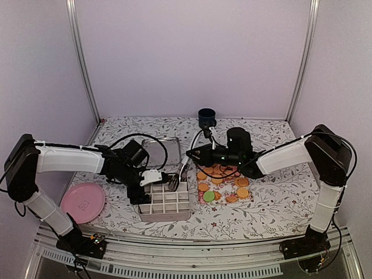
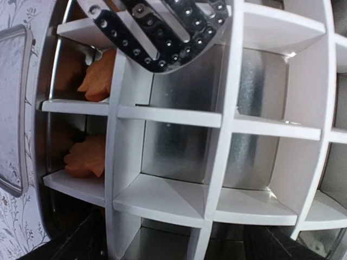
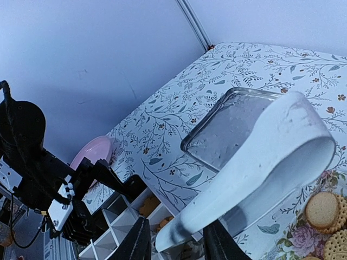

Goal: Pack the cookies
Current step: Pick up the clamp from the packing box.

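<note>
Roughly ten small round orange-tan cookies (image 1: 217, 181) and one green cookie (image 1: 208, 196) lie in a loose cluster on a flower-printed patch (image 1: 251, 187) at the table's middle right. Two more orange cookies (image 2: 96, 73) sit in separate cells along the far row of the single white-divided metal box (image 1: 165, 215), which stands near the middle.

The left gripper (image 1: 141, 196) grips the box at its left end, its fingers spread wide. The right gripper (image 1: 190, 156) pinches the middle of the handle of one white utensil (image 3: 271, 151), whose shiny perforated metal tip (image 2: 162, 38) hangs over the box's far row.

One shallow metal tray (image 1: 160, 148) lies just beyond the box. One round pink plate (image 1: 83, 201) sits at the near left, and one dark blue cup (image 1: 206, 118) at the far edge. A leaf-printed cloth (image 1: 279, 203) covers the table, and the walls (image 1: 192, 58) are plain pale lilac.
</note>
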Robot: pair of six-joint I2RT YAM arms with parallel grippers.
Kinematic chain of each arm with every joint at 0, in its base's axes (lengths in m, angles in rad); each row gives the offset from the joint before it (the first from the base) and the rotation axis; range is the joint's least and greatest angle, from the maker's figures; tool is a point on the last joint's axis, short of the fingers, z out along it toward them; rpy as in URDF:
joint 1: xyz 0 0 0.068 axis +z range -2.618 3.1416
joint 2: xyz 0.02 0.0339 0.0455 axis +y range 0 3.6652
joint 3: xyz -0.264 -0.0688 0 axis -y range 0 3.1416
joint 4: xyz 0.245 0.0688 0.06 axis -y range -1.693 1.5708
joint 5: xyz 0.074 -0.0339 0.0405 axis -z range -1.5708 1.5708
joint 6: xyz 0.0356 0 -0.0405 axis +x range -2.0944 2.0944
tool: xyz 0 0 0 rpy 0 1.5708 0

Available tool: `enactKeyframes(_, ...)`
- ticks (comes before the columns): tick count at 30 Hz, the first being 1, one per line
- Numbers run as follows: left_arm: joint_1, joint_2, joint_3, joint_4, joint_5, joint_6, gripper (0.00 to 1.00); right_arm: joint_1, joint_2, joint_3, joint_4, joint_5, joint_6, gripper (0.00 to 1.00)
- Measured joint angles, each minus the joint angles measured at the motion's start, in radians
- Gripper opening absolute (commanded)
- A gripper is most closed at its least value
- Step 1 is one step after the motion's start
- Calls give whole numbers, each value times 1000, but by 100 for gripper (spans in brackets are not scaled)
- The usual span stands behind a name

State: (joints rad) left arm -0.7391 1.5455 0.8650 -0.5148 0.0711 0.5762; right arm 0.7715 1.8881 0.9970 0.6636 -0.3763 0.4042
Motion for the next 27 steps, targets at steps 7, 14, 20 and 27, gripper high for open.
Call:
enactKeyframes(7, 0, -1, 0, 0, -5, 0, 90, -11, -72, -55, -23, -42, 23, 36)
enactKeyframes(14, 0, -7, 0, -3, -18, 0, 91, -11, -105, -52, -44, -51, 53, 34)
enactKeyframes(20, 0, -35, 0, -21, -36, 4, 91, -6, -103, -13, -113, -9, 82, 33)
enactKeyframes(27, 0, -36, 0, -23, -36, 4, 91, -2, -80, 19, -135, 4, 98, 29)
